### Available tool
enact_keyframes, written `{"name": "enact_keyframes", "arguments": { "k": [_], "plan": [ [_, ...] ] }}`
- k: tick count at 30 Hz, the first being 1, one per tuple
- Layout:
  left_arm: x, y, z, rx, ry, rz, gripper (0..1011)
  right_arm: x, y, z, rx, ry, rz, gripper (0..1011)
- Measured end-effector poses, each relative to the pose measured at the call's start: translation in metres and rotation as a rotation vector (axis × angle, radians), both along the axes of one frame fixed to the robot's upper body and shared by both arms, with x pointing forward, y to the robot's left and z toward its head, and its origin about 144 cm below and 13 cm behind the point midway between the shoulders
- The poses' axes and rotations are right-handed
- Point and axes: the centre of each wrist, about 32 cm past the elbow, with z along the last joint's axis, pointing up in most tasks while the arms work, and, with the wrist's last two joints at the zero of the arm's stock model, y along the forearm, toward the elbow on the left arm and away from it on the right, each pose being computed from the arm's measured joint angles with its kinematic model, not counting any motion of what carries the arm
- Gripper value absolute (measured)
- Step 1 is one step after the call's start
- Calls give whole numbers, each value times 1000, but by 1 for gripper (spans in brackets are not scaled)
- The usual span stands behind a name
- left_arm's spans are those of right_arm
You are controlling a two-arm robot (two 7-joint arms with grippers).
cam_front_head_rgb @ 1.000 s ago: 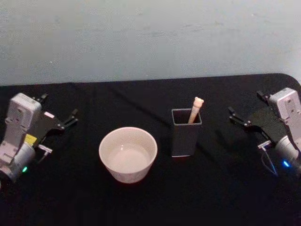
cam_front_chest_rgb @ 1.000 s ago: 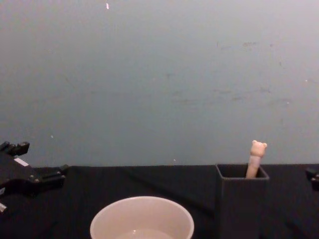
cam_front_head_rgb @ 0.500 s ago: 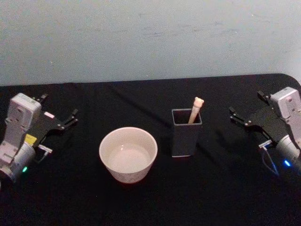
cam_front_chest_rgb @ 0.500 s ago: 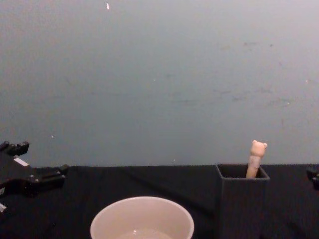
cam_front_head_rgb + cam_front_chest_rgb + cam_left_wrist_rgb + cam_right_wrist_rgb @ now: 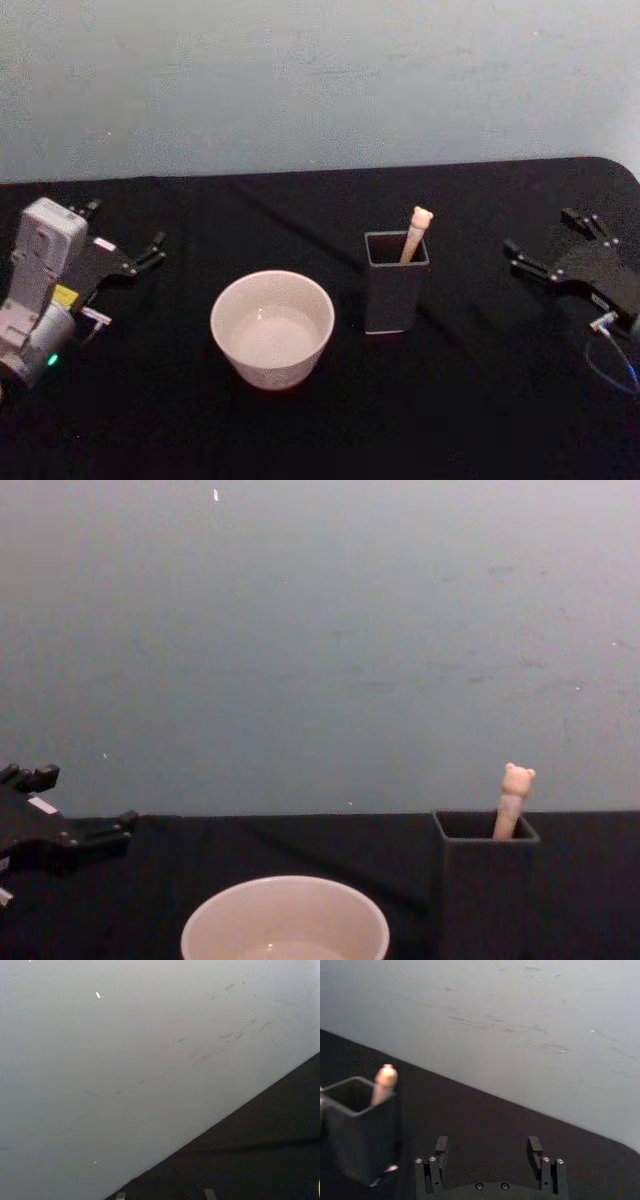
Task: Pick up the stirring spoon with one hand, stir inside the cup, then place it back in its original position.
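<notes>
The stirring spoon (image 5: 412, 240) stands in the dark grey square holder (image 5: 396, 295), which is its original position; its bear head (image 5: 517, 776) sticks out above the rim and its bowl is hidden inside. Left of the holder sits the wide cream cup (image 5: 272, 328), seen also in the chest view (image 5: 285, 920). My right gripper (image 5: 540, 230) hovers open at the table's right side, well apart from the holder. Its wrist view has the open gripper (image 5: 487, 1145) with the spoon (image 5: 385, 1080) and holder (image 5: 355, 1125) off to one side. My left gripper (image 5: 128, 225) rests open at the far left.
A black cloth covers the table (image 5: 320, 430), with a pale wall (image 5: 320, 80) behind it. The table's right rear corner (image 5: 620, 165) is rounded. Free cloth lies between each gripper and the two vessels. The left gripper (image 5: 85, 800) shows at the chest view's left edge.
My right arm has drawn back to the right; its grey wrist body has left the head view. The left arm, cup, holder and spoon have not moved.
</notes>
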Motion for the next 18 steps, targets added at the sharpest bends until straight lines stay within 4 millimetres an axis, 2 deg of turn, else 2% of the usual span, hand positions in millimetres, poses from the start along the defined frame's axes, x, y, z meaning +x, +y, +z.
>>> {"name": "enact_keyframes", "arguments": {
  "k": [7, 18],
  "plan": [
    [0, 0, 0, 0, 0, 0, 1001, -14, -5, 9, 64, 28, 110, 1002],
    [0, 0, 0, 0, 0, 0, 1001, -11, 19, 18, 136, 43, 217, 1000]
  ]
}}
